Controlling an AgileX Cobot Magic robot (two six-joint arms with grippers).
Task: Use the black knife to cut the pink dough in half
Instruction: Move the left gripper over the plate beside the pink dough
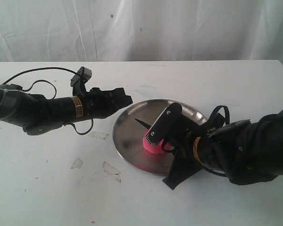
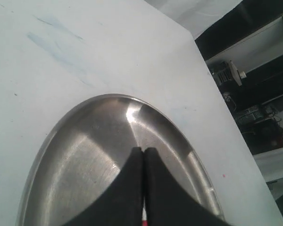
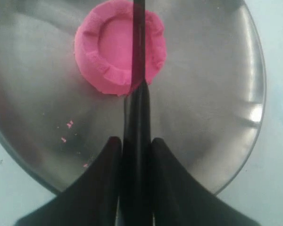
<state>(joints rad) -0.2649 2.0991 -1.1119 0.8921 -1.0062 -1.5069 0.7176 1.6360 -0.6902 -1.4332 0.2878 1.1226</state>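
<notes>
Right jaws [image 3: 136, 141]: clamped the black knife [image 3: 137, 56] by its handle.
Pink dough [image 3: 119, 47]: sat on the steel plate [image 3: 217, 94], blade across its middle; looked soft, easily dented.
Left jaws [image 2: 143, 162]: closed, empty, above the plate.

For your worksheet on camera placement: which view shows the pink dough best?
The right wrist view: the pink dough shows clearly from above, the knife across it. The exterior view shows only a pink edge; the left wrist view shows just a sliver.

I can't see the black knife [image 3: 137, 70] tip, cut off in my right wrist view; the right gripper [image 1: 166, 123] hides most of the pink dough [image 1: 153, 146].
</notes>
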